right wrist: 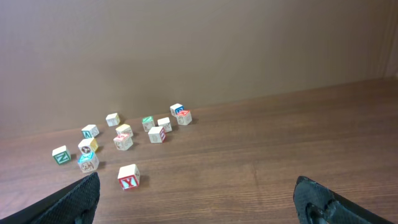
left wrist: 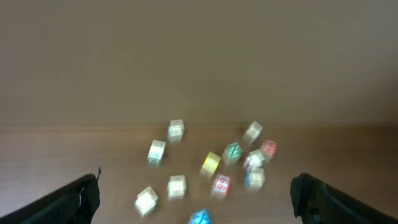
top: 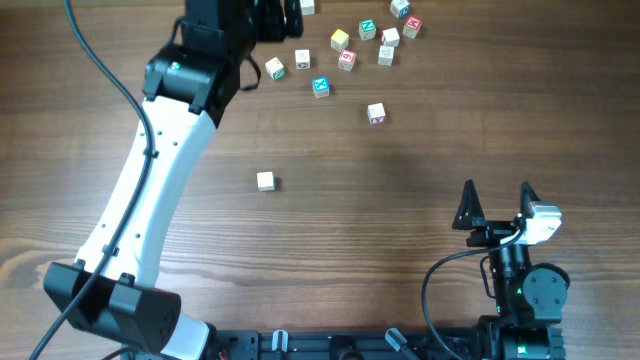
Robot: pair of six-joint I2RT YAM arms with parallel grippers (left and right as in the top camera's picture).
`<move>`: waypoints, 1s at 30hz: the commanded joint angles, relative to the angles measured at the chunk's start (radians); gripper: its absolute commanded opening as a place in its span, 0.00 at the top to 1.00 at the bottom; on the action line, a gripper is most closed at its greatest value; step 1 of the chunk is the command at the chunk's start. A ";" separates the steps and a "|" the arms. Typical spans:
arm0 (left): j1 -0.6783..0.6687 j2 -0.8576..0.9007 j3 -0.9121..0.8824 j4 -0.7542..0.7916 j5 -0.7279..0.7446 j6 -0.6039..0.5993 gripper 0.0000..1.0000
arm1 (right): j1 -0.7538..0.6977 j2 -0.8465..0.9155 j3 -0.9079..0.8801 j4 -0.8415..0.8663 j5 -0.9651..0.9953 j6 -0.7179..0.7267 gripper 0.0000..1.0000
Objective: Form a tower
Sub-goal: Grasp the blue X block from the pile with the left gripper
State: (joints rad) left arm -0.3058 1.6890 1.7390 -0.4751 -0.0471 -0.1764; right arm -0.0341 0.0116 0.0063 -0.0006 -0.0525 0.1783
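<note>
Across the far side of the counter [top: 420, 200] the letter cubes [top: 346, 60] lie loose; I see no tower standing. Left fingers [left wrist: 74, 199] and right fingers [right wrist: 74, 199] both stand apart, empty. I should centre the left pair over one outlying cube, square to its faces, before descending.

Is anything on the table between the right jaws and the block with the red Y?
Nothing visible. Only bare table lies between the open right gripper and the red Y block. The other blocks cluster beyond it, and the lone pale block sits well off to the side.
</note>
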 commanded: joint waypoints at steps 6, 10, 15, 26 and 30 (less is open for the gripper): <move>-0.019 0.381 0.002 0.126 0.179 -0.088 0.00 | 0.004 -0.007 -0.001 0.002 -0.016 0.008 0.00; -0.055 0.542 0.002 0.147 0.196 -0.093 0.00 | 0.004 -0.007 -0.001 0.002 -0.016 0.007 0.00; -0.082 0.649 0.001 0.137 0.186 -0.129 0.09 | 0.004 -0.007 -0.001 0.002 -0.016 0.008 0.00; -0.078 0.283 0.002 -0.123 -0.016 -0.059 0.70 | 0.004 -0.007 -0.001 0.002 -0.016 0.007 0.00; -0.078 -0.105 0.002 -0.350 -0.135 -0.033 0.69 | 0.004 -0.007 -0.001 0.002 -0.016 0.008 0.00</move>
State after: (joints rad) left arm -0.3908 1.7908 1.7348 -0.7261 -0.0872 -0.2443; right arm -0.0341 0.0120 0.0063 -0.0006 -0.0525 0.1783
